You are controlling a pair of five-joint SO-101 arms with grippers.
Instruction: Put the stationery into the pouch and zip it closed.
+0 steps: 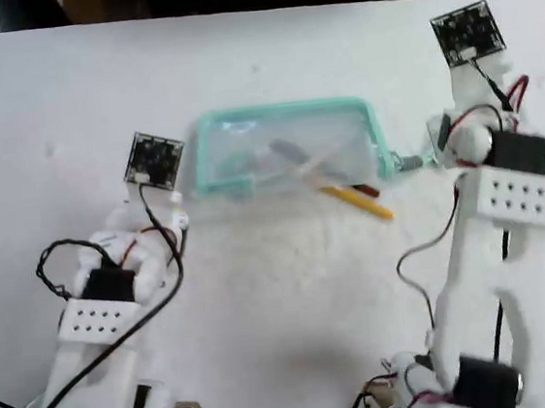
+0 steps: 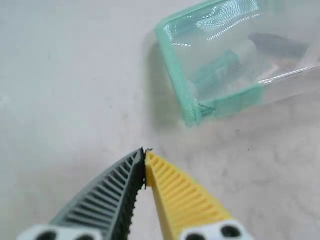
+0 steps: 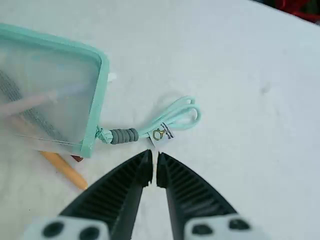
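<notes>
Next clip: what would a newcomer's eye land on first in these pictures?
A clear, mint-trimmed pouch lies centre-frame in the high view, and a yellow pencil juts out past its near edge. The left end effector, one finger grey and one yellow, sits shut near the pouch's left corner. The right end effector, also shut, sits just short of the zip's cord pull.

Pouch point(image 1: 286, 149) lies on the counter point(image 1: 284, 310), toward the far side, between my two claws. My left claw point(image 2: 144, 159) sits near its near left corner, apart from it. My right claw point(image 3: 154, 167) sits off its right end, just beside the pull cord point(image 3: 172, 119) trailing from that corner. Stationery point(image 1: 292, 158) lies inside the pouch. One pencil point(image 1: 360, 203) sticks out past its near right edge onto the counter.
</notes>
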